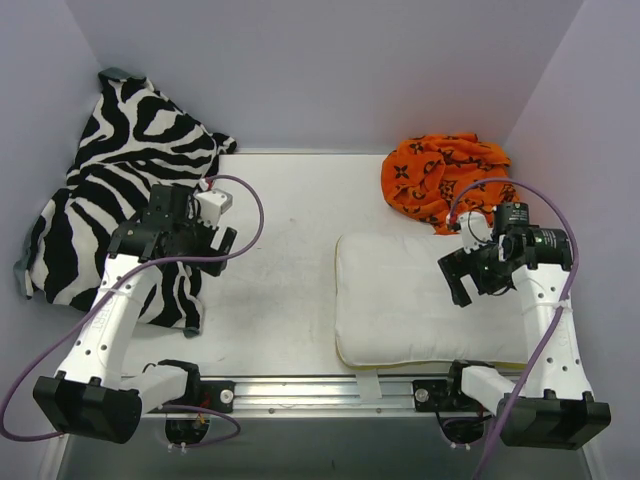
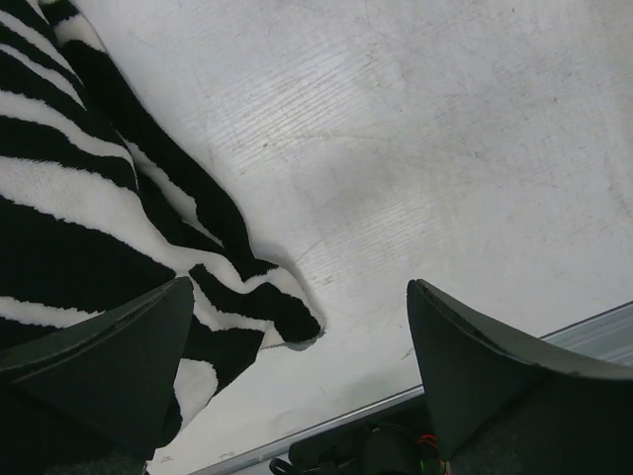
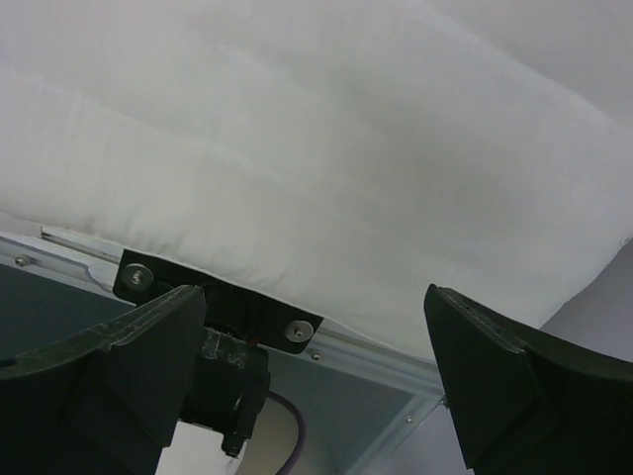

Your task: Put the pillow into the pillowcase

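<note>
Sprawling across the far left corner and left edge of the surface (image 1: 290,250), a zebra-striped cloth (image 1: 110,200) lies beneath the left end effector (image 2: 300,297), whose fingers stand wide apart and empty (one corner of the cloth shows below them). The pillow (image 1: 420,300) lies flat in the near right corner, its long axis along the near edge. The pillowcase (image 1: 440,180) sits crumpled at the far right corner, just beyond the pillow's far edge; its opening cannot be made out. The right end effector (image 3: 315,297) hovers over the pillow's right part, fingers spread, gripping nothing.
</note>
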Tool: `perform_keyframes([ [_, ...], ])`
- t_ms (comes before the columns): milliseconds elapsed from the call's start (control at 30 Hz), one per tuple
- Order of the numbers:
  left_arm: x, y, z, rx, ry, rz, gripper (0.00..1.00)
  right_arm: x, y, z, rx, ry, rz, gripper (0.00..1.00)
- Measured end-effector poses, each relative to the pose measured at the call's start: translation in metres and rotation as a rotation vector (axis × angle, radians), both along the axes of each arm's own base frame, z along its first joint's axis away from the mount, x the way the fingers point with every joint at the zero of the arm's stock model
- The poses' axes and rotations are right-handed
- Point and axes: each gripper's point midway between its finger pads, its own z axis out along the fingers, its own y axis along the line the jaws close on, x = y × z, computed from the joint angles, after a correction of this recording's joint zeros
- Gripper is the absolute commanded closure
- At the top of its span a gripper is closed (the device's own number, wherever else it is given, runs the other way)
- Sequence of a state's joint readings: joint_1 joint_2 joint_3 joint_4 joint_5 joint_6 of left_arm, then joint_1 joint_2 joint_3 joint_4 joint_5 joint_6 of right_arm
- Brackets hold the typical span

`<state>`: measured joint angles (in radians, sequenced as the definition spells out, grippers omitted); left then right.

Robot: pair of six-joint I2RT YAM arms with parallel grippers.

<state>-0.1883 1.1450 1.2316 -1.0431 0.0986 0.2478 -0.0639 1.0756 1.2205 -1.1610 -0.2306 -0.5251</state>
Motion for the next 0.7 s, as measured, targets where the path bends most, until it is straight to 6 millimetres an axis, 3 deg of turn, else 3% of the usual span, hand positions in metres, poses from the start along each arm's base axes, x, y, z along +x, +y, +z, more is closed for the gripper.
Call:
perform_keyframes([
  [133, 0.004, -0.008, 0.007, -0.021, -0.008, -0.044, 0.03, -0.002, -0.012, -0.013, -0.066, 0.067, 0.024, 0.0],
  [300, 0.011, -0.019, 0.027, -0.064, -0.05, -0.09, 0.02, -0.004, -0.028, -0.053, -0.14, 0.258, 0.06, 0.0],
  [433, 0.01, -0.025, 0.033, -0.088, -0.062, -0.12, 0.03, 0.008, -0.03, -0.09, -0.132, 0.419, 0.113, 0.04],
  [567, 0.003, -0.027, 0.031, -0.097, -0.039, -0.143, 0.03, 0.02, -0.014, -0.126, -0.119, 0.543, 0.195, 0.06],
  [700, -0.006, -0.026, 0.031, -0.101, -0.02, -0.157, 0.03, 0.029, 0.028, -0.144, -0.167, 0.607, 0.333, 0.07],
])
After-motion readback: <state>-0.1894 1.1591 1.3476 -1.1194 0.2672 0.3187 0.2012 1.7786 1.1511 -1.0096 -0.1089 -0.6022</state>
